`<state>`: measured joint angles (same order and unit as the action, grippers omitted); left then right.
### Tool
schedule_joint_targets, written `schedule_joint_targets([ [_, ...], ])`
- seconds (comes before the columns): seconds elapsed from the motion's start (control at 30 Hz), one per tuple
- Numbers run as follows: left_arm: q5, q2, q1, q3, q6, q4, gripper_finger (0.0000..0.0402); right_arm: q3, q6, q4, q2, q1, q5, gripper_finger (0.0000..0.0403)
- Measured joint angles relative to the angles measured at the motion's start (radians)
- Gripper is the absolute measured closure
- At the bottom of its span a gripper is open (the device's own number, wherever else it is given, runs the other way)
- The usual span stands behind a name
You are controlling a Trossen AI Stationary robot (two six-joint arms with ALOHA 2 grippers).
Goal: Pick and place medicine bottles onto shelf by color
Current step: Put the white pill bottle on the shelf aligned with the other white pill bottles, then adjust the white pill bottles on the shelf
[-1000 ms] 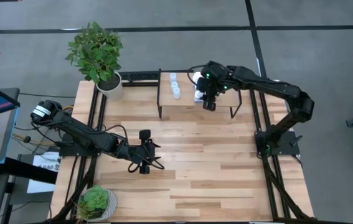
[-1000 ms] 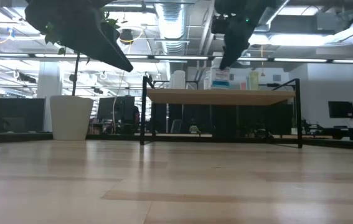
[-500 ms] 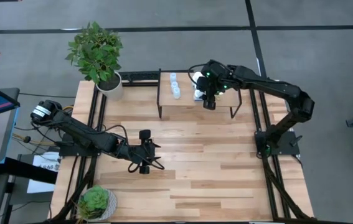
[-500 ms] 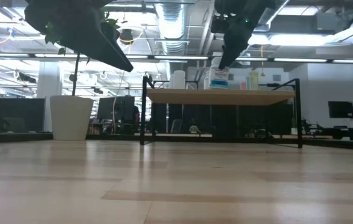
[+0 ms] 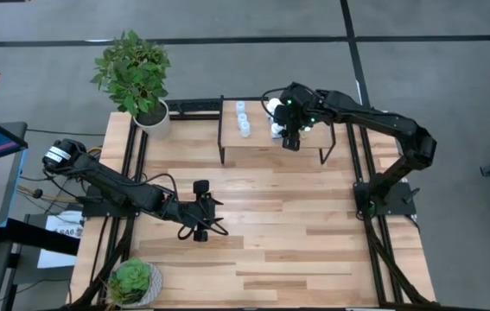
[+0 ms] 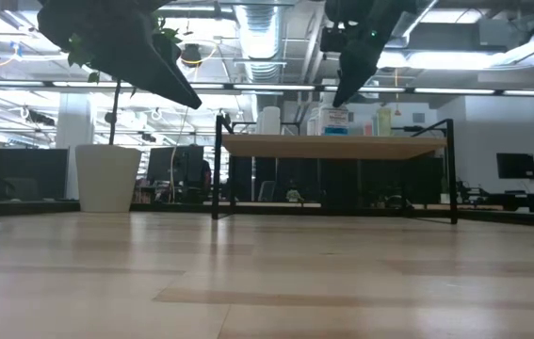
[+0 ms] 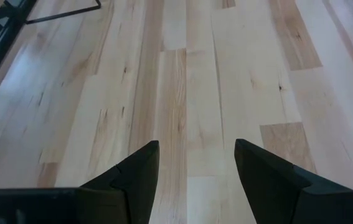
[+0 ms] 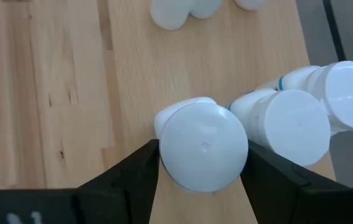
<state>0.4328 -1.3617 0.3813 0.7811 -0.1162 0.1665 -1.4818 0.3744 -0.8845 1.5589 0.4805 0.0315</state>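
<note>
Shelf (image 5: 257,147) | white bottle (image 8: 202,144) between right gripper (image 8: 202,163) fingers, upright

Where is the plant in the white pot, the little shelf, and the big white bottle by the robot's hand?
plant (image 5: 132,69), high view, on its leaves
shelf (image 6: 332,147), low view, on its front edge
white bottle (image 8: 204,146), right wrist view, on its cap

White-capped medicine bottles (image 8: 204,146) on the light-wood shelf (image 8: 70,81) at frame centre; a blue band rings one bottle at right; fingers (image 8: 126,180) black.
</note>
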Motion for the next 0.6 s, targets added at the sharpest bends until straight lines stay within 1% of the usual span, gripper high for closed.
schedule_joint_targets([
  [0.23, 0.000, 0.000, 0.000, 0.000, -0.001, 0.000, 0.0203, -0.010, 0.000, -0.011, -0.001, -0.003, 0.000, 0.0168],
  [0.6, 0.000, 0.000, 0.000, 0.000, -0.003, 0.000, 0.0203, -0.129, -0.018, -0.099, -0.002, -0.010, 0.000, 0.0168],
])
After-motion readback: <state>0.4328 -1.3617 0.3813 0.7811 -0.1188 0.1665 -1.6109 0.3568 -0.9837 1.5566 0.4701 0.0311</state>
